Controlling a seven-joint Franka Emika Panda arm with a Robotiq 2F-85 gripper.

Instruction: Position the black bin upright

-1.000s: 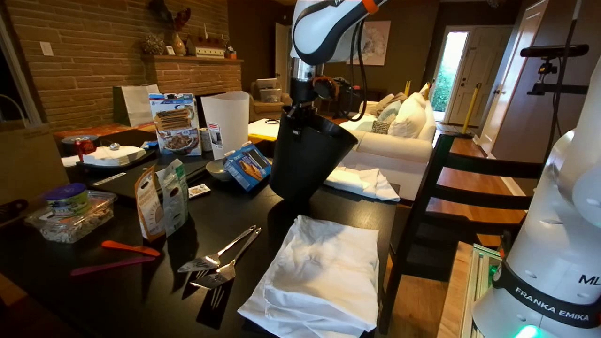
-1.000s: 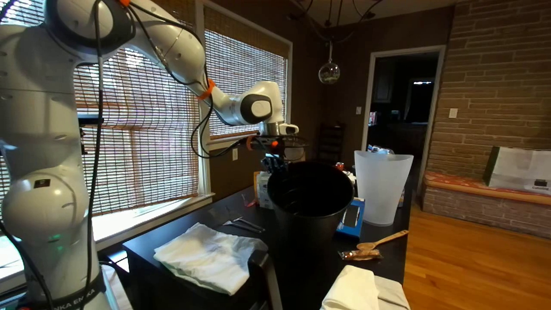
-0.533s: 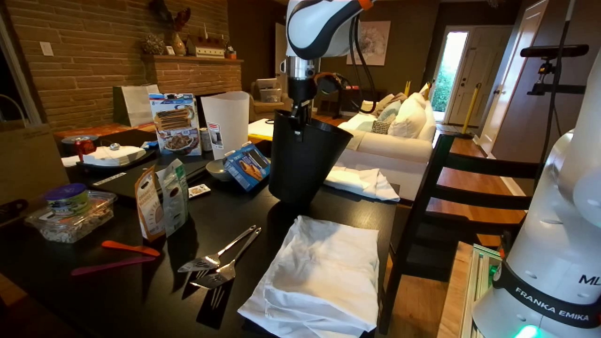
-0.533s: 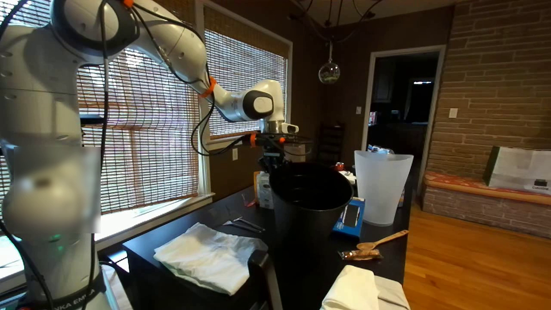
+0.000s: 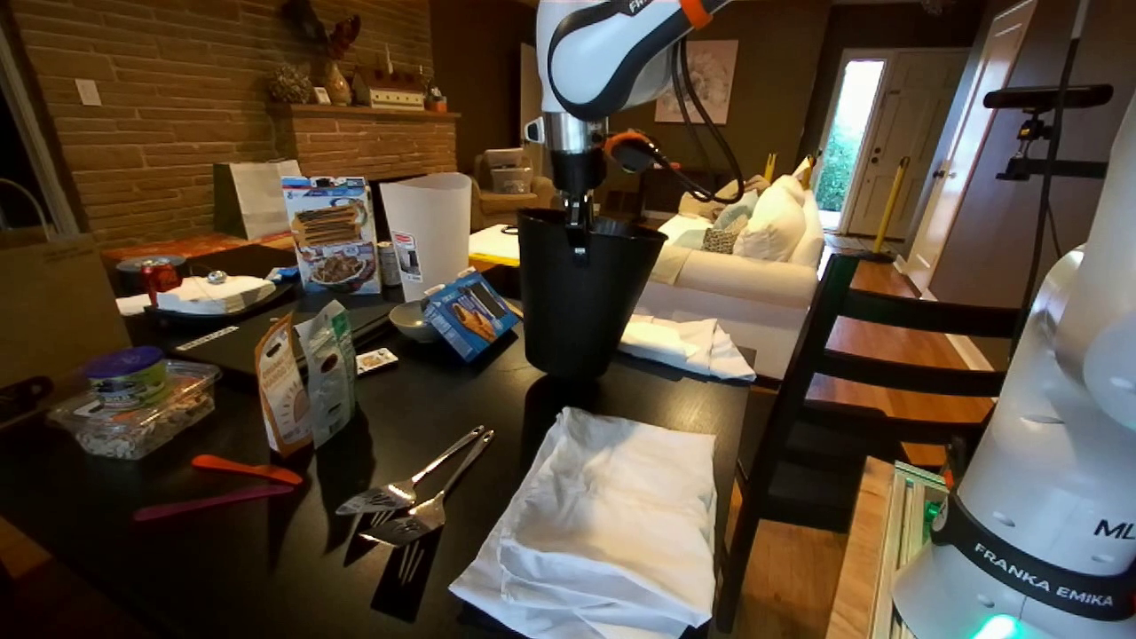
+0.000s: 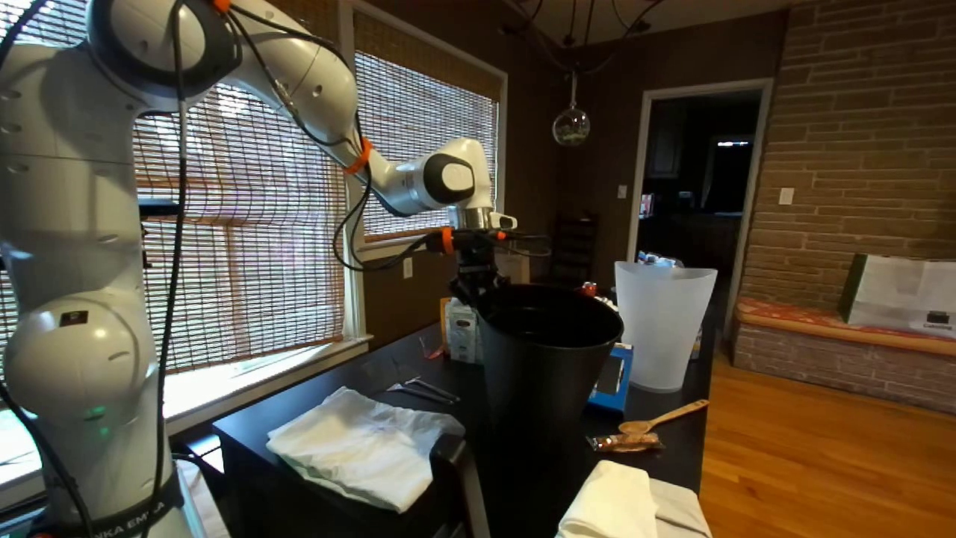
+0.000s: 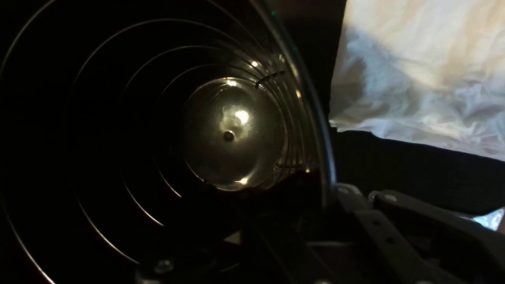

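"Gripping what?"
"In an exterior view, the gripper (image 5: pixel 579 240) pinches the black bin (image 5: pixel 586 306) by its rim; the body is below the jaws, nearly upright. In an exterior view, the mouth (image 6: pixel 551 320) spreads beside them."
"Wrist view?"
"Rim between the fingers (image 7: pixel 376 227). I'd call righting nearly finished; next, settle the base, then release."

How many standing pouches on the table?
2: the orange-and-white pouch, just beyond the orange utensil in an exterior view, and the gray-green pouch beside it, image right. Others may be hidden.
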